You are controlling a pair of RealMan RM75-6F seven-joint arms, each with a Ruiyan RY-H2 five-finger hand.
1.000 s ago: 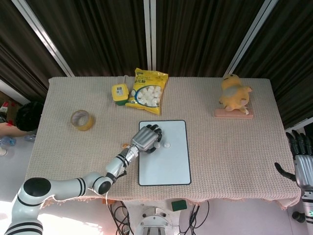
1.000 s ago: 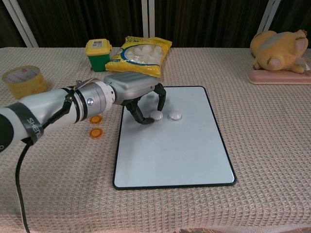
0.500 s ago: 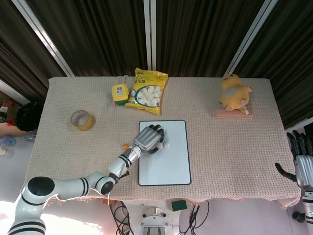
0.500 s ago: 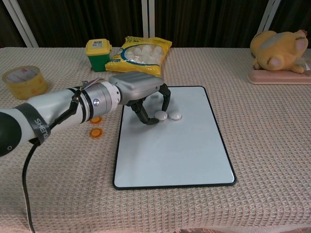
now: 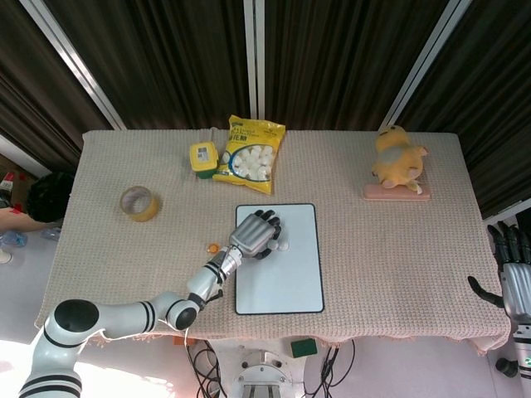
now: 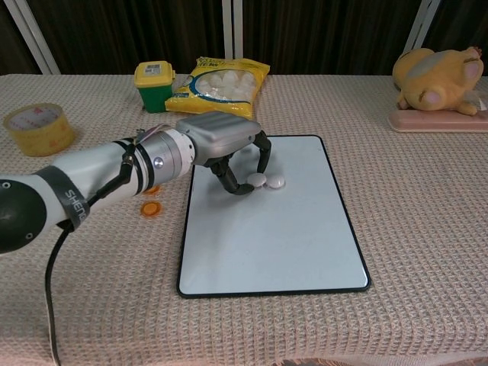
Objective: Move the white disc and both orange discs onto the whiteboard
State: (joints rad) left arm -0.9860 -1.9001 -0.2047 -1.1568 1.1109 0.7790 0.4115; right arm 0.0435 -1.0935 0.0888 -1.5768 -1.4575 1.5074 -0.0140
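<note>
The whiteboard lies flat at the table's middle. My left hand hovers over its upper left part, palm down, and nudges a white disc along the board. That disc touches a second white disc lying on the board to its right. One orange disc lies on the cloth left of the board. Another orange disc peeks out from behind my left forearm. My right hand hangs off the table's right edge, fingers apart and empty.
A yellow tape roll sits far left. A yellow-lidded tub and a yellow snack bag stand behind the board. A plush toy on a pink base is at the back right.
My left hand has shifted to the right across the board, nudging the white disc until it meets the second white disc. The right hand has not moved.
</note>
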